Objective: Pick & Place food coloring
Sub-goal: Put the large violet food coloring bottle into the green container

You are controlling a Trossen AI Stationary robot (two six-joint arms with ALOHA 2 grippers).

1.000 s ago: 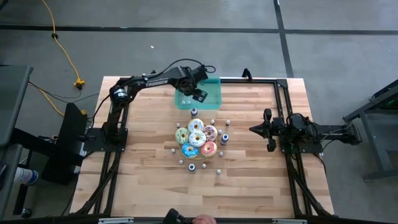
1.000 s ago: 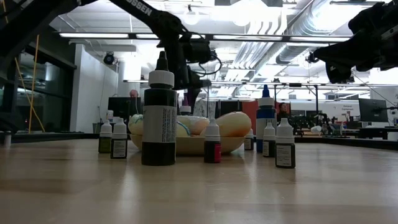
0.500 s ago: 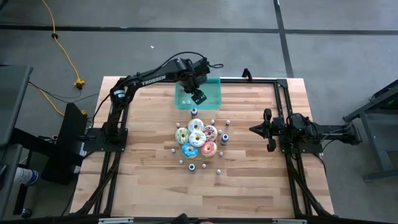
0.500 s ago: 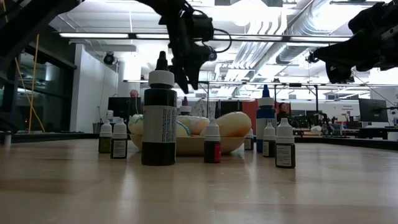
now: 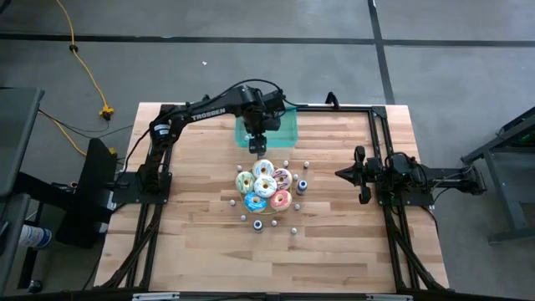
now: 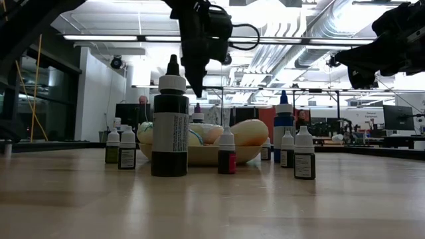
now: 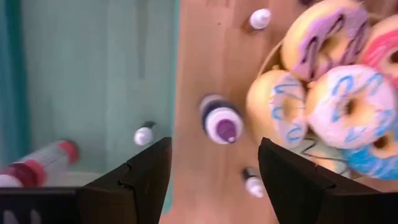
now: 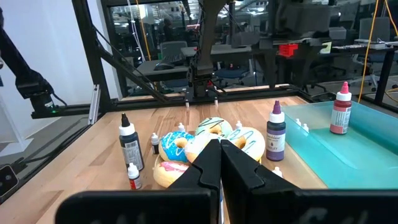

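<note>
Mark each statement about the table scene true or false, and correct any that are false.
1. The left gripper has its fingers apart, with nothing between them. True.
2. The right gripper hovers over the donuts. False: it waits at the table's right side, fingers shut.
3. A red-capped bottle stands in the teal tray. True.
4. The purple-capped bottle lies inside the tray. False: it stands on the wood between the tray and the donuts.

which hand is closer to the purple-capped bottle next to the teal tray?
Left. The left hand hangs open right above the purple-capped bottle, at the teal tray edge. The right hand is parked, shut, across the donuts on the table's right side.
</note>
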